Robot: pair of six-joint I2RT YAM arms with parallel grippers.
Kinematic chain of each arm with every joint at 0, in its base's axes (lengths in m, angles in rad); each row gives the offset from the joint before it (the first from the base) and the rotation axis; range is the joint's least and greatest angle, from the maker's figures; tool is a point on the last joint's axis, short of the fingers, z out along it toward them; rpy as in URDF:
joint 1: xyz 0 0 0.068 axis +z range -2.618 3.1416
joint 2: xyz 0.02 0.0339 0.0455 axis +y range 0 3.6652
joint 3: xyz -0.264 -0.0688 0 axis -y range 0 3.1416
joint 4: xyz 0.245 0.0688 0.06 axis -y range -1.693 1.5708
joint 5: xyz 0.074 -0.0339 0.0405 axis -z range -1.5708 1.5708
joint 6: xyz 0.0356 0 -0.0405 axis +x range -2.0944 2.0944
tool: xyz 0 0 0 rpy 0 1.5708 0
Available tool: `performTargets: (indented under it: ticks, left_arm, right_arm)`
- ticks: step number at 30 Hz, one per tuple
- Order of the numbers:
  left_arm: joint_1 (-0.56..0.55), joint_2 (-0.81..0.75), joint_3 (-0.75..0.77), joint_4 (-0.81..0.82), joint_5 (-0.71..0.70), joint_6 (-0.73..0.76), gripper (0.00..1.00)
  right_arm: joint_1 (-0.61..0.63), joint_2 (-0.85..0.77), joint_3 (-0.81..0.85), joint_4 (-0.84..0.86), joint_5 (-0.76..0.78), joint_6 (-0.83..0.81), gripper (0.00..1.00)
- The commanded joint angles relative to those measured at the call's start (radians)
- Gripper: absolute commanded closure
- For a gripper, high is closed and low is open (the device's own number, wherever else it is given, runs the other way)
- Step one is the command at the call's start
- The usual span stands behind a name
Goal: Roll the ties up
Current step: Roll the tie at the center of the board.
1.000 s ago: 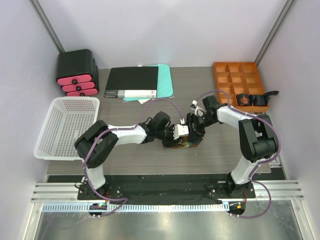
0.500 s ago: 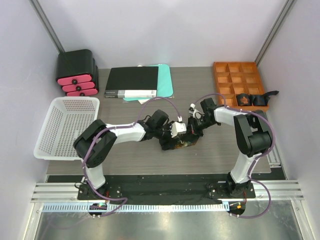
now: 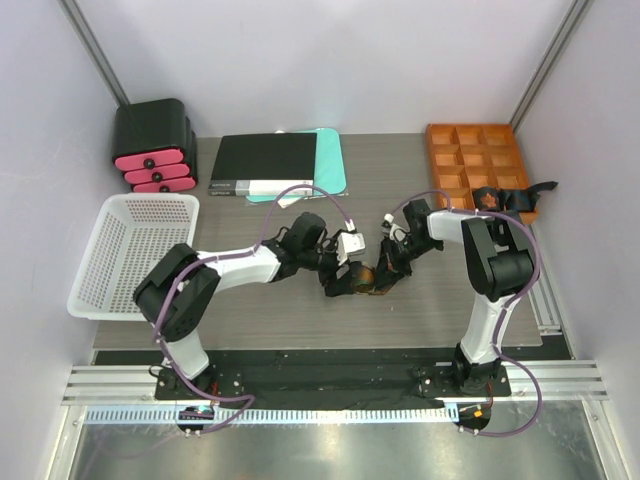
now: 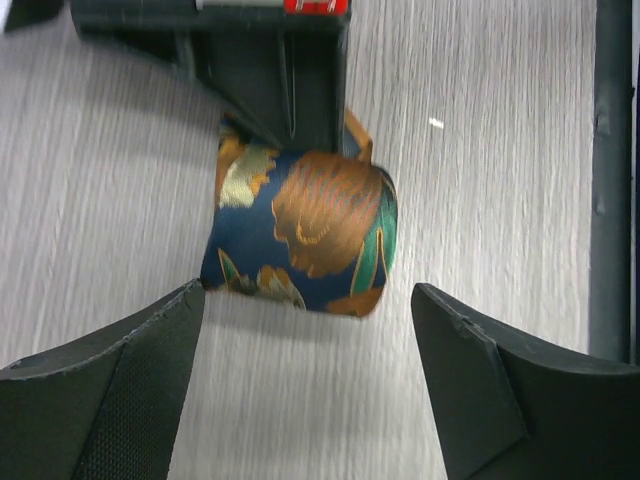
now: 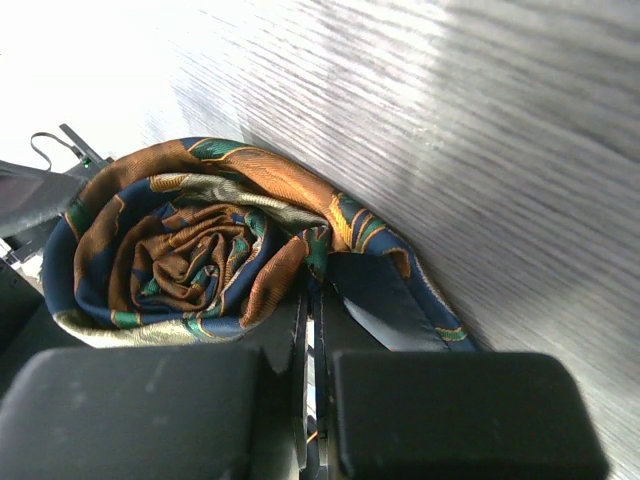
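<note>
A tie [image 4: 300,235], navy with orange-gold and green leaf patterning, lies wound into a tight spiral on the grey table [image 3: 440,300], near its centre and between the two arms. The right gripper [image 5: 318,360] is clenched, apparently pinching the roll's loose outer fold. The left gripper [image 4: 308,300] is spread wide on either side of the roll, grasping nothing. The rolling looks done, with stowing left to do. Another roll seems to sit in the orange tray [image 3: 432,150].

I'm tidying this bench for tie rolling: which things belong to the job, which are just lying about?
Job: rolled tie, right gripper, left gripper, second tie in the orange tray.
Lying about: white basket, black-and-pink drawers, black binder, teal folder.
</note>
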Motion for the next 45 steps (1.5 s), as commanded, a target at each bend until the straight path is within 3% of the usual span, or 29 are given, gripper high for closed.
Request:
performTargets:
  ticks: [1,5,8,14,18,23,29,33,35,37,38,45]
  left_arm:
    - [-0.023,0.036,-0.018,0.173,0.049,0.035,0.15]
    - [-0.038,0.081,-0.024,0.233,0.043,0.104,0.16]
    - [-0.046,0.119,-0.012,0.232,0.037,0.15,0.23]
    - [-0.054,0.116,0.005,0.118,0.009,0.184,0.65]
    - [-0.064,0.081,0.026,-0.038,-0.075,0.162,0.8]
    - [-0.095,0.079,0.046,-0.287,-0.26,0.159,0.85]
    - [-0.141,0.127,0.12,-0.441,-0.328,0.138,0.87]
    - [-0.153,0.212,0.207,-0.518,-0.364,0.118,0.87]
    - [-0.155,0.231,0.23,-0.531,-0.371,0.119,0.87]
    - [-0.155,0.246,0.238,-0.539,-0.364,0.119,0.87]
    - [-0.153,0.249,0.241,-0.539,-0.362,0.118,0.87]
    - [-0.153,0.266,0.247,-0.537,-0.353,0.12,0.87]
  right_arm:
    - [0.008,0.058,0.002,0.035,0.211,-0.066,0.99]
    - [0.016,0.079,0.014,0.035,0.203,-0.077,0.99]
    - [0.027,0.085,0.019,0.04,0.191,-0.078,0.99]
    - [0.048,0.073,0.044,0.052,0.163,-0.068,0.99]
    - [0.045,0.017,0.053,0.019,0.14,-0.071,0.93]
    - [-0.048,-0.126,0.018,-0.041,0.082,-0.071,0.62]
    - [-0.09,-0.217,-0.041,-0.051,0.046,-0.045,0.31]
    - [-0.088,-0.206,-0.079,0.035,0.042,0.012,0.27]
    - [-0.087,-0.207,-0.117,0.083,0.043,0.036,0.1]
    - [-0.087,-0.198,-0.142,0.144,0.054,0.058,0.08]
    - [-0.085,-0.192,-0.154,0.156,0.074,0.064,0.02]
    - [-0.061,-0.12,-0.176,0.29,0.074,0.055,0.0]
